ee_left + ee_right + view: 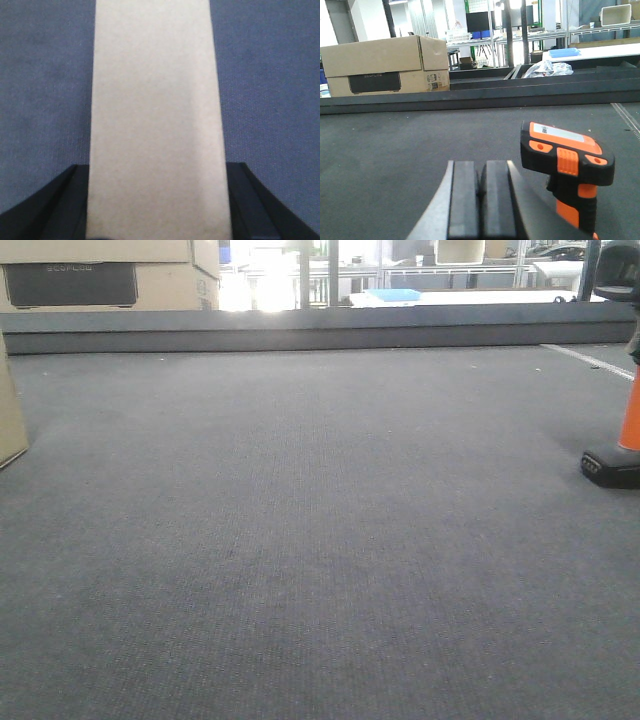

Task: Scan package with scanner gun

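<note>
Left fingers clamp the upright package at the worktop's left edge, while right fingers are clenched empty with the scanner gun standing just right of them.

The left gripper has its 2 fingers spread at the frame's bottom corners; the right gripper's fingers are pressed together at bottom centre.

Package between left end effector fingers
</note>
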You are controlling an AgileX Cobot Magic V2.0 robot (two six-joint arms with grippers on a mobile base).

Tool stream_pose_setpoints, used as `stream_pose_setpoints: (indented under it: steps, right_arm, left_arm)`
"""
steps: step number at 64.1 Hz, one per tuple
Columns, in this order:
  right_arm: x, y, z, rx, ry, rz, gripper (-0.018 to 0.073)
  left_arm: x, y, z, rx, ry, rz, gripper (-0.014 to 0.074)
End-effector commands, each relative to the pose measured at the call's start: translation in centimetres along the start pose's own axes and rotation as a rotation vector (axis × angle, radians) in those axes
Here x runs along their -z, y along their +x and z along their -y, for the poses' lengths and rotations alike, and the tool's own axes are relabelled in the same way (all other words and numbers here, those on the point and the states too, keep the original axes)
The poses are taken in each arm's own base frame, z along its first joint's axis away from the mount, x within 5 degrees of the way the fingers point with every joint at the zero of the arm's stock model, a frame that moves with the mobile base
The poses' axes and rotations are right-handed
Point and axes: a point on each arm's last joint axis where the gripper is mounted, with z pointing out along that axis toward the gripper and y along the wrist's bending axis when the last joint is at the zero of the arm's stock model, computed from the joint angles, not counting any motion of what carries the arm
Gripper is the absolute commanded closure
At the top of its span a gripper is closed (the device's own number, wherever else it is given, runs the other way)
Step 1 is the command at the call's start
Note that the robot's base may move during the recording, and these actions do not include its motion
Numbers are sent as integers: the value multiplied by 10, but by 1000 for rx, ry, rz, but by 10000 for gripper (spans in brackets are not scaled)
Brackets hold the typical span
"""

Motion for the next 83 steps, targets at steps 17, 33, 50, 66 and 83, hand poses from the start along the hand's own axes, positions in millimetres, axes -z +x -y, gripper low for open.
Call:
stream_pose_setpoints:
  steps: [17, 33, 50, 66, 83]
  right_arm:
    - [1, -1, 1, 16, 5, 18, 728]
    - [1, -1, 1, 16, 5, 18, 728]
    - [1, -1, 1, 16, 5, 18, 728]
    - [1, -1, 1, 16, 5, 18, 728]
    - [1, -1, 1, 16, 5, 18, 728]
  left_arm:
    - [-7, 9, 2, -17, 6, 66, 707]
    - [-7, 8, 2, -17, 6, 75, 594]
    - [-7, 8, 3, -1, 18, 73, 31]
    - [16, 8, 2, 27, 14, 142, 27]
    - [88, 20, 0, 100, 30, 356, 120]
